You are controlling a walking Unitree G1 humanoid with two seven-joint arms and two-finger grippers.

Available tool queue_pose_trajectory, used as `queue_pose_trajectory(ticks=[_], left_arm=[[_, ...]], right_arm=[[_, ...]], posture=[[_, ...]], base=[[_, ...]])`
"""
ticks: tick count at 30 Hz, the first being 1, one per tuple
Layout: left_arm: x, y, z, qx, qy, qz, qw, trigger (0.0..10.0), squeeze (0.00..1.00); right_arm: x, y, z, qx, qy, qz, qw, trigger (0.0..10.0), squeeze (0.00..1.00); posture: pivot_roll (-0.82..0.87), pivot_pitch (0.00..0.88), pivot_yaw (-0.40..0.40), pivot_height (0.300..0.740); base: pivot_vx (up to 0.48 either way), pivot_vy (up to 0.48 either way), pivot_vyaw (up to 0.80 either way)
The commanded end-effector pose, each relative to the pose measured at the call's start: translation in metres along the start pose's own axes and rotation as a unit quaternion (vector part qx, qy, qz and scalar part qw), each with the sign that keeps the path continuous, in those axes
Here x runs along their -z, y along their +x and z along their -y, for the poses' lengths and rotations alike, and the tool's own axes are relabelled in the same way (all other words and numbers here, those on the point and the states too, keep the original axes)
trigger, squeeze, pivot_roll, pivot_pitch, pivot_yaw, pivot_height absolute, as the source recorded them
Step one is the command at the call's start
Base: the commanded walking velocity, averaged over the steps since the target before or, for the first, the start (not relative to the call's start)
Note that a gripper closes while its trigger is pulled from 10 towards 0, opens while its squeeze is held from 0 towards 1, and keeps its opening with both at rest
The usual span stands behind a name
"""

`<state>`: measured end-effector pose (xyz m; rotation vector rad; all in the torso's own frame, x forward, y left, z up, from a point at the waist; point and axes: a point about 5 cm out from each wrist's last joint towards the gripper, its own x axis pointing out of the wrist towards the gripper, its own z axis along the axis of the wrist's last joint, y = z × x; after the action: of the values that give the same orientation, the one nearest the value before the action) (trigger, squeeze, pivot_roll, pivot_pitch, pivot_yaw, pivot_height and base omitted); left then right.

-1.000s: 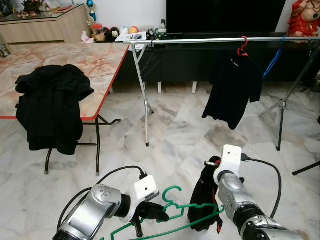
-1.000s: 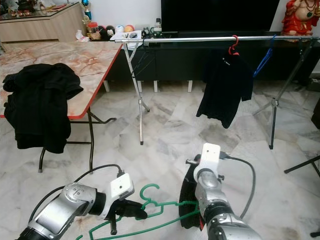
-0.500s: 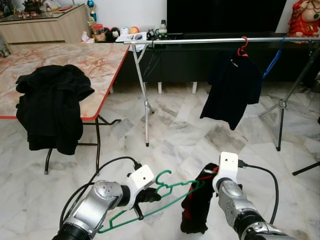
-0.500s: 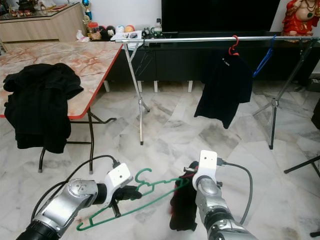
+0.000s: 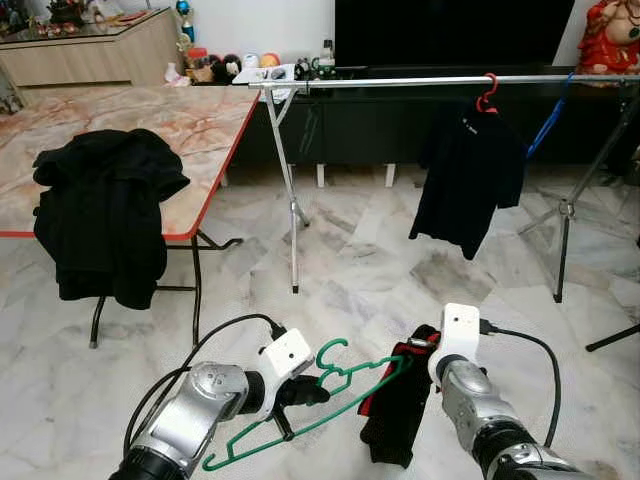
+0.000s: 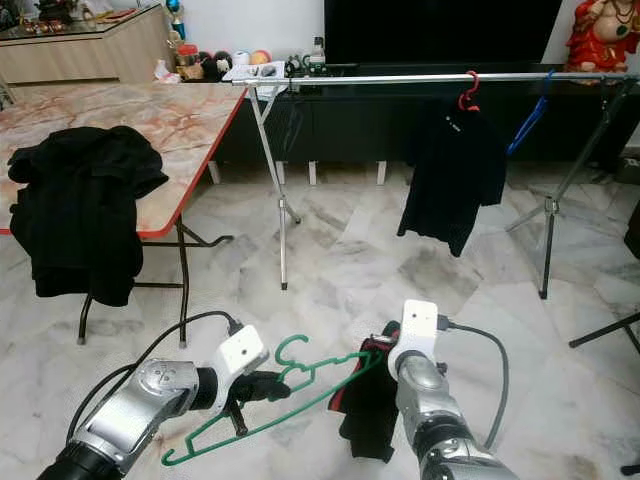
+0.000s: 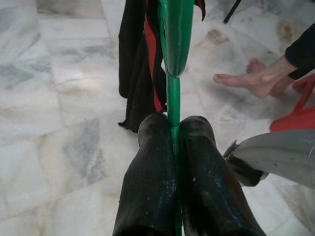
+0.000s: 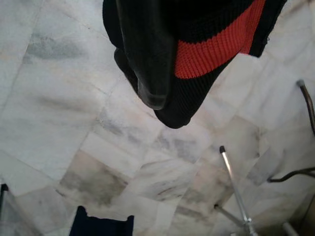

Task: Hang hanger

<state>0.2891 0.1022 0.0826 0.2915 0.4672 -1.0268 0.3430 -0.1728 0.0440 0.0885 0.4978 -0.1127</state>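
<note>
Low in the left eye view, just left of centre, the left gripper (image 5: 300, 392) had its two black fingers (image 7: 157, 177) pressed together on the thin green plastic hanger (image 5: 330, 395), near the hook. The hanger slanted from lower left up toward the centre, its far end touching the black knitted garment with a red band (image 5: 395, 410). That garment drooped at lower centre from the right gripper (image 8: 152, 73), which was clamped on its cloth. Across the top of the frame ran a silver metal clothes rail (image 5: 400, 81), where a black T-shirt on a red hanger (image 5: 468, 180) hung at upper right. A black jacket (image 5: 100, 215) lay draped over the marble-patterned table (image 5: 200, 130) at left.
</note>
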Motion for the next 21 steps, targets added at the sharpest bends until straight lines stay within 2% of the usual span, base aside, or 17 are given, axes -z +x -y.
queue_pose_trajectory(ticks=[1,4,7,10,14,17,21], left_arm=[[-0.004,-0.002,-0.002,-0.014,0.004,0.011,1.0,10.0,0.0],[-0.007,0.001,-0.007,-0.041,-0.005,0.02,0.999,10.0,0.0],[-0.008,0.002,-0.007,-0.042,-0.01,0.023,0.999,10.0,0.0],[-0.007,0.003,-0.005,-0.039,-0.009,0.021,0.999,10.0,0.0],[-0.007,0.003,0.001,-0.013,-0.008,0.02,1.0,10.0,0.0],[-0.007,0.002,0.005,0.007,-0.009,0.02,1.0,10.0,0.0],[-0.008,0.002,0.006,0.012,-0.009,0.016,1.0,10.0,0.0]], right_arm=[[-0.015,0.001,-0.004,-0.004,0.026,0.02,0.999,10.0,0.0],[-0.022,0.002,-0.009,-0.013,0.047,0.027,0.998,10.0,0.0],[-0.023,0.002,-0.011,-0.012,0.055,0.03,0.998,10.0,0.0],[-0.022,0.002,-0.008,0.004,0.055,0.03,0.998,10.0,0.0],[-0.017,0.001,0.003,0.037,0.081,0.026,0.996,10.0,0.0],[-0.015,0.001,-0.001,0.008,0.113,0.018,0.993,10.0,0.0],[-0.018,0.001,-0.006,-0.008,0.115,0.019,0.993,10.0,0.0]], posture=[[0.1,0.038,0.043,0.74],[0.1,0.04,0.041,0.74],[0.1,0.04,0.041,0.74],[0.1,0.04,0.041,0.74],[0.1,0.04,0.041,0.74],[0.11,0.041,0.043,0.74],[0.11,0.041,0.043,0.74]], base=[[0.0,0.0,0.0],[0.0,0.0,0.0],[0.0,0.0,0.0],[0.0,0.0,0.0],[0.0,0.0,0.0],[0.0,0.0,0.0],[0.0,0.0,0.0]])
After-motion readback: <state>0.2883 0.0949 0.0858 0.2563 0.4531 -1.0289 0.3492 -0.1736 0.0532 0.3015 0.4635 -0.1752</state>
